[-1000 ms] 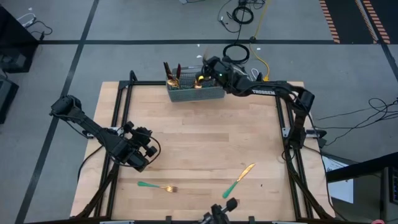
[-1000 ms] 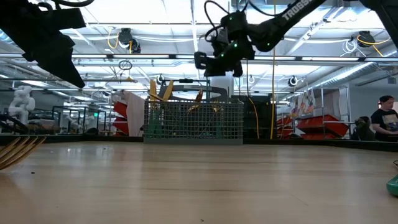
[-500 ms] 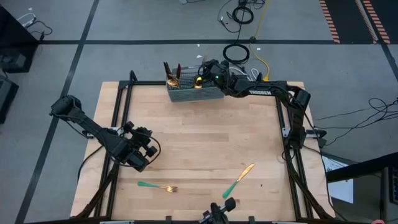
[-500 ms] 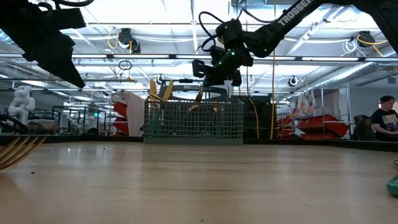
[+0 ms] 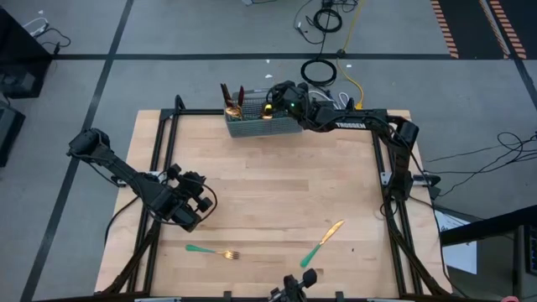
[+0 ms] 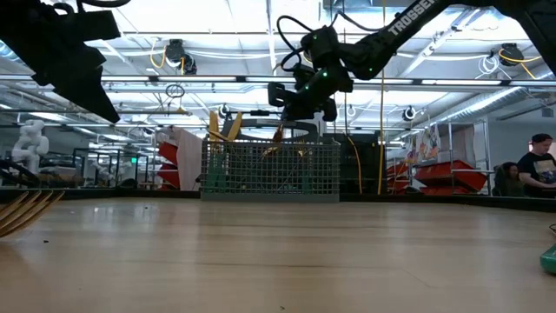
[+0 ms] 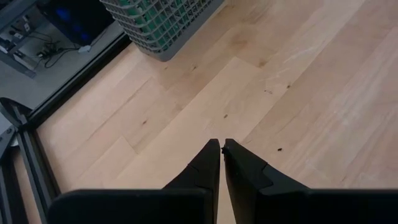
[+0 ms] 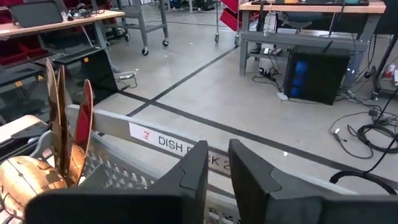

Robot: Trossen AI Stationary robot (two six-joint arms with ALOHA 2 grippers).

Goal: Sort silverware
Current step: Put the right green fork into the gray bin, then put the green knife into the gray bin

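Note:
Two pieces of silverware lie flat near the table's near edge: a fork (image 5: 214, 252) and a knife (image 5: 324, 241), both with gold heads and teal handles. Other pieces stand in the grey mesh caddy (image 5: 262, 122) at the far edge, gold heads up (image 8: 62, 124). My right gripper (image 5: 271, 103) hovers just above the caddy's right half (image 6: 300, 111). Its fingers (image 8: 217, 152) are a narrow gap apart, with nothing between them. My left gripper (image 5: 200, 204) waits shut (image 7: 221, 145) above the table's left side.
A black metal frame (image 5: 168, 134) runs along the table's left, right and far edges. Bare wood (image 5: 268, 184) lies between the caddy and the two loose pieces. A person (image 6: 537, 169) sits far off in the room to the right.
My right gripper has come down closer to the caddy's rim and begun to open. The silverware and my left arm have stayed where they were.

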